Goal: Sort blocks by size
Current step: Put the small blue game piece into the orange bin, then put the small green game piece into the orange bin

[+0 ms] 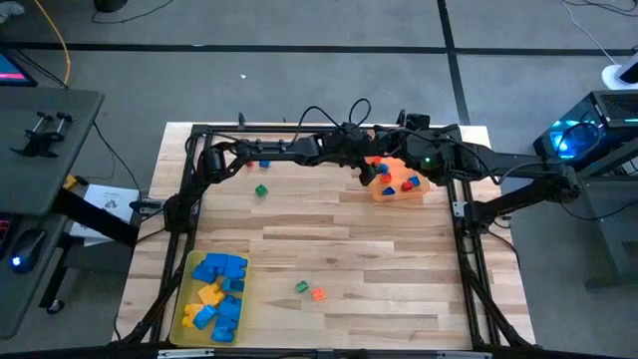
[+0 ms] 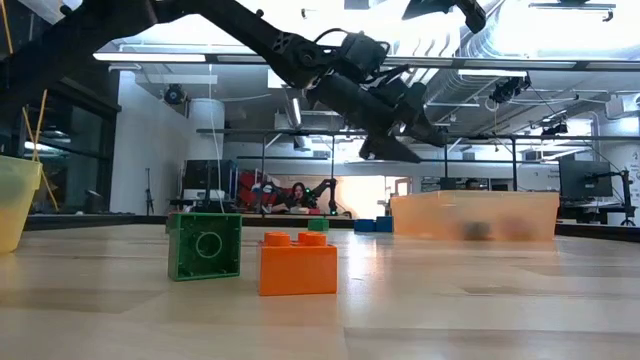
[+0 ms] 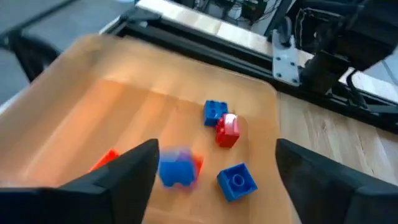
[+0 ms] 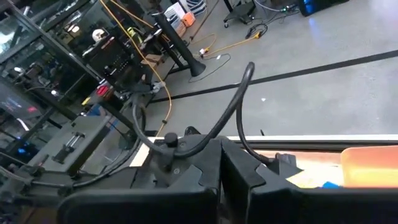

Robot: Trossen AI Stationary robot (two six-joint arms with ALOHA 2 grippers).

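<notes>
My left gripper (image 3: pixel 214 168) hung spread over the orange tray (image 1: pixel 424 186) at far right, a blue block (image 3: pixel 176 167) blurred below, seemingly dropping. Best held centred so it lands inside. Right gripper (image 4: pixel 221 177) pressed together.

The pale wooden plank tabletop (image 1: pixel 329 249) carries a translucent orange tray (image 1: pixel 401 189), a translucent yellow tray (image 1: pixel 189 299), and loose small studded cubes: green (image 1: pixel 301 287), orange (image 1: pixel 318 294), green (image 1: pixel 261 190).

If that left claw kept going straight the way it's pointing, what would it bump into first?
Probably the small blocks in the orange tray: the left gripper, open, points down into it, and a blurred blue block sits right between its fingers. Depth is unclear.
</notes>
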